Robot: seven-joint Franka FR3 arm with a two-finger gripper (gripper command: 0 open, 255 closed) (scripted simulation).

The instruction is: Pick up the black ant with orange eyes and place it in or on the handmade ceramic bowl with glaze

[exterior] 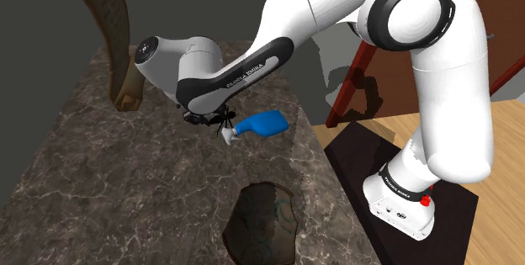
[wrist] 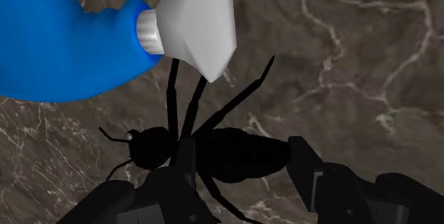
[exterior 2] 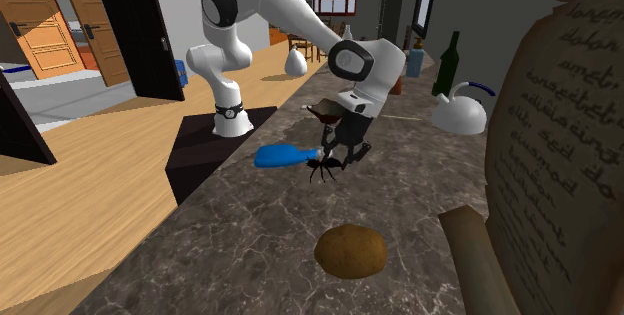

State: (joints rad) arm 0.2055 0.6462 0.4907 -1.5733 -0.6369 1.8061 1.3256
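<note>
The black ant (wrist: pixel 213 155) lies crosswise between my gripper's (wrist: pixel 242 162) two black fingers, which press on its body from both sides, so the gripper is shut on it. Its long legs reach toward the white cap of a blue bottle (wrist: pixel 64 38). In the shoulder view the ant (exterior: pixel 224 119) hangs at the gripper (exterior: pixel 202 119) just above the dark marble tabletop (exterior: pixel 126 179). Its eyes are not visible. The brown glazed bowl (exterior: pixel 262 221) stands near that view's bottom edge, well away from the gripper. In the second exterior view the bowl (exterior 2: pixel 350 251) sits nearer the camera than the ant (exterior 2: pixel 325 168).
The blue bottle (exterior: pixel 261 124) lies on its side right beside the ant. A large brown parchment scroll (exterior 2: pixel 560 143) stands at the second exterior view's right. A white kettle (exterior 2: pixel 460 113) and a dark bottle (exterior 2: pixel 450 63) stand behind the arm. The table's edge runs close to the bowl.
</note>
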